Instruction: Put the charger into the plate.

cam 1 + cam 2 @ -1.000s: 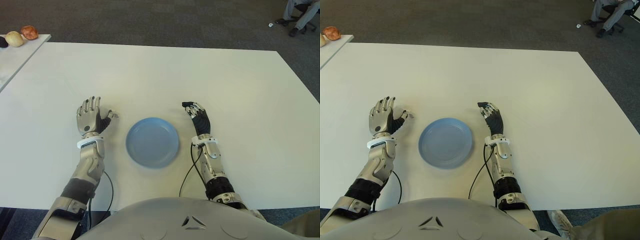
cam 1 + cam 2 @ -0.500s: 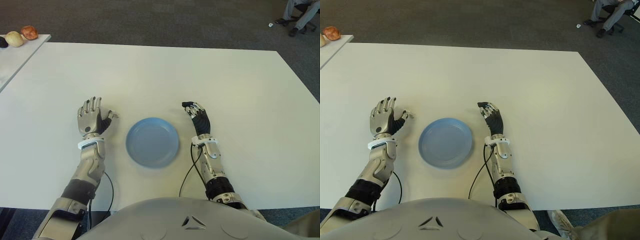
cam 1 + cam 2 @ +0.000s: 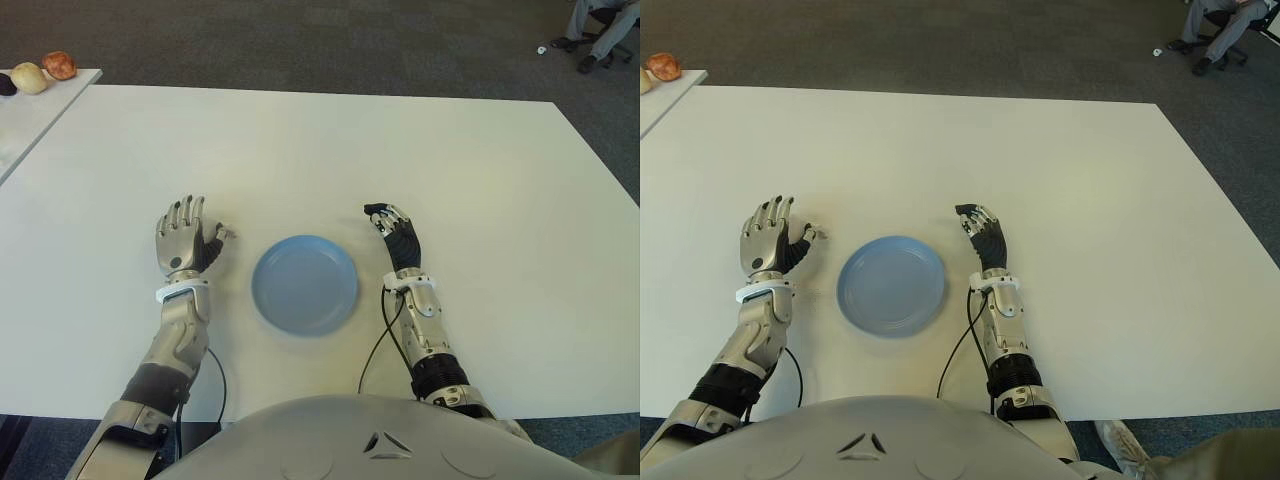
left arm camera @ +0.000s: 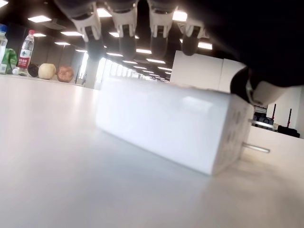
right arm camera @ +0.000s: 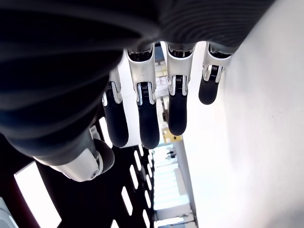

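Charger lies beside my left hand, plate just to its right.

My left hand (image 3: pixel 183 238) shows at centre left of the left eye view, fingers spread and holding nothing, hovering over the white table (image 3: pixel 330 150). In its wrist view the white charger (image 4: pixel 171 127) lies flat on the table close by my fingers (image 4: pixel 128 28), long side level with the surface and its metal prongs (image 4: pixel 256 148) pointing out to one side; the head views show it beside the thumb tip. The blue plate (image 3: pixel 304 284) sits just right of this hand, between both hands. My right hand (image 3: pixel 396 234) shows just right of the plate, fingers loosely extended, empty. I judge the left hand far nearer: close down on the charger, then carry it rightward to the plate.
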`<state>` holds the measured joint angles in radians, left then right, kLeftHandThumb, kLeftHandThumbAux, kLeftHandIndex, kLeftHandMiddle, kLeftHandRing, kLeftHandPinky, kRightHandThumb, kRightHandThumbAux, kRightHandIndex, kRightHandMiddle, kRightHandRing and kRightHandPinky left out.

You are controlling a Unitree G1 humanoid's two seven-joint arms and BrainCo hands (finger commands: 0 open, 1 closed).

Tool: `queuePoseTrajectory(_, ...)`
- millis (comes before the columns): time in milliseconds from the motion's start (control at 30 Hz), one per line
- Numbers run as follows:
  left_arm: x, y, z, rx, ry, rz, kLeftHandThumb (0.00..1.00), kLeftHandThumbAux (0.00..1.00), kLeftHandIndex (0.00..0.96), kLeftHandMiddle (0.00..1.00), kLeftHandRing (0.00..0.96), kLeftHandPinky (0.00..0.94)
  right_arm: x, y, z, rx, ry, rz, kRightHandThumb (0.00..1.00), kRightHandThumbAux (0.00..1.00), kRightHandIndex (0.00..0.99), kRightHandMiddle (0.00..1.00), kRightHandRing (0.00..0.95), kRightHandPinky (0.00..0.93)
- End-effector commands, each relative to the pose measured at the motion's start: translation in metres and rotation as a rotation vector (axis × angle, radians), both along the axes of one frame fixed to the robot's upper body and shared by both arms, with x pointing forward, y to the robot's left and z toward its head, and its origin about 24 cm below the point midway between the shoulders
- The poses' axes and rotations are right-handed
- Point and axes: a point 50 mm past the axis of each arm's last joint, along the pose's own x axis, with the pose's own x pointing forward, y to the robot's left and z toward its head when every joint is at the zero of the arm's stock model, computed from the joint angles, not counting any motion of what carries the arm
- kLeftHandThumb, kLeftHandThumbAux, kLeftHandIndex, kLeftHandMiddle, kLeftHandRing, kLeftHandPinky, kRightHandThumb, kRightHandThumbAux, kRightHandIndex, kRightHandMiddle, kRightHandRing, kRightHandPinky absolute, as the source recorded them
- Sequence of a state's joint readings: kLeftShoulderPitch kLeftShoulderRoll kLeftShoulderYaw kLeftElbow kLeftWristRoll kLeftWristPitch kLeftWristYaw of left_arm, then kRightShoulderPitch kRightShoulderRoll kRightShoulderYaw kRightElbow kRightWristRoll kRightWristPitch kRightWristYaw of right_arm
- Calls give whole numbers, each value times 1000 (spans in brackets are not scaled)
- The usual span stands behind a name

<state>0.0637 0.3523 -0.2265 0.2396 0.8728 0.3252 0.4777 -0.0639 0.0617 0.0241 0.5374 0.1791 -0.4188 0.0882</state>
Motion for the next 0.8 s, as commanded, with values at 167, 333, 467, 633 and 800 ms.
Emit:
queuePoseTrajectory(167,-16,-2,-18,-12,89,-9,132,369,0,0,0,0,-26,14,-31,54,181,-9,0,667,351,354,263,134)
queuePoseTrajectory(333,-17,-2,-19,-8,82,-14,124,365,0,0,0,0,-26,14,-31,54,182,-10,0,669,351,356,266,151)
queuePoseTrajectory(467,-18,-3,-19,-1,68,-22,112,356,0,0,0,0,-26,15,-31,56,179,-10,0,670,351,359,272,160)
queuePoseTrajectory(633,-18,-2,-19,5,43,-25,104,348,0,0,0,0,-26,15,-32,63,180,-9,0,666,357,361,270,150)
queuePoseTrajectory(800,-16,-2,-17,10,20,-26,101,341,0,0,0,0,-25,15,-32,65,179,-10,0,663,361,358,265,147)
